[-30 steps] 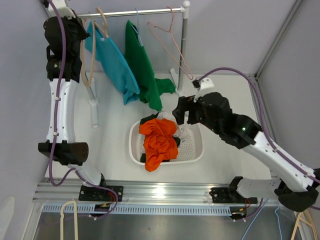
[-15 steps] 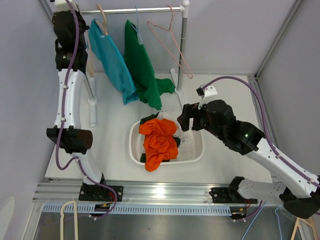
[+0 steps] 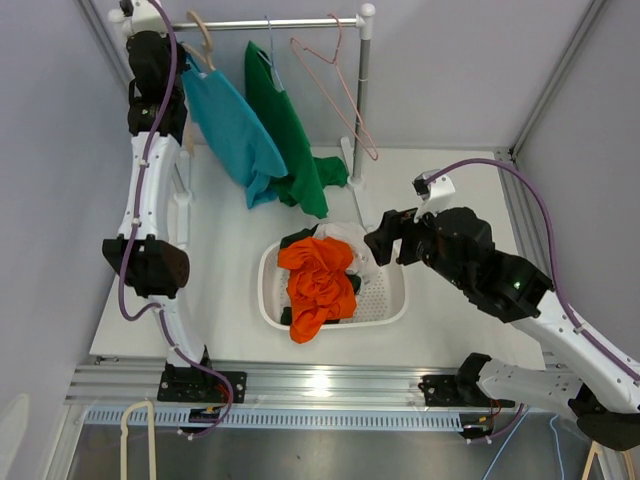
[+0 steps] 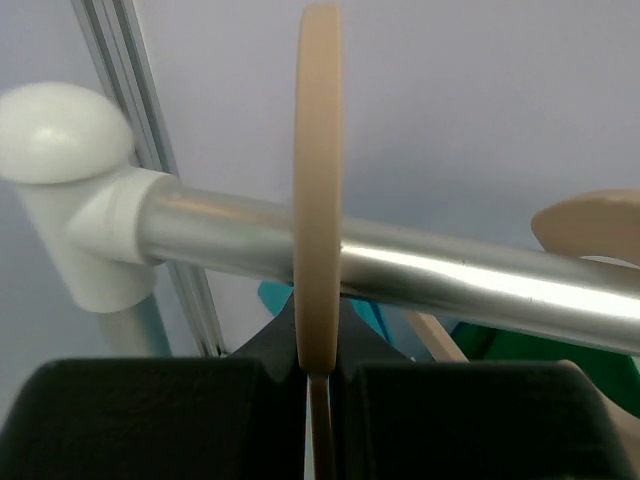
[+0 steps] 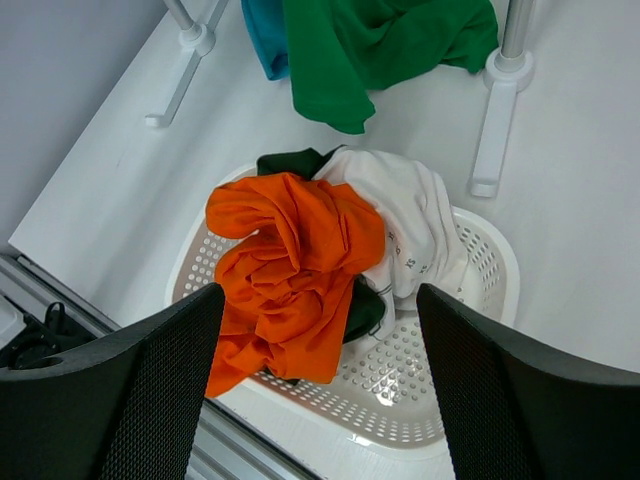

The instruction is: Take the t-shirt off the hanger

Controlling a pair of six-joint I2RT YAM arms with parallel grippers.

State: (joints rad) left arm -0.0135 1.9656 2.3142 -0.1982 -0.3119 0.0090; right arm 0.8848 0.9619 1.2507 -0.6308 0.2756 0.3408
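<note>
the left fingers [image 4: 150, 420] are pinching the beige hanger [image 4: 318, 200], its hook sitting over the rail [image 4: 450, 275]. the right fingers [image 5: 110, 400] are hanging wide open above the basket [image 5: 490, 250] on the table [image 3: 230, 260], where the orange t-shirt [image 5: 290, 270] is lying crumpled. the teal t-shirt [image 3: 235, 130] is hanging on the rail.

A silver metal rail [image 3: 270, 22] spans the back of the white worktop [image 3: 220, 290]. On it, left to right, hang a beige wooden hanger [image 4: 318, 200], a teal t-shirt [image 3: 235, 135], a green t-shirt [image 3: 290, 140] and a pink wire hanger [image 3: 345, 100]. In front of them, mid-worktop, a white perforated plastic basket [image 3: 390, 295] holds an orange garment [image 3: 318, 280], with a white garment [image 3: 350, 245] to its right.
</note>
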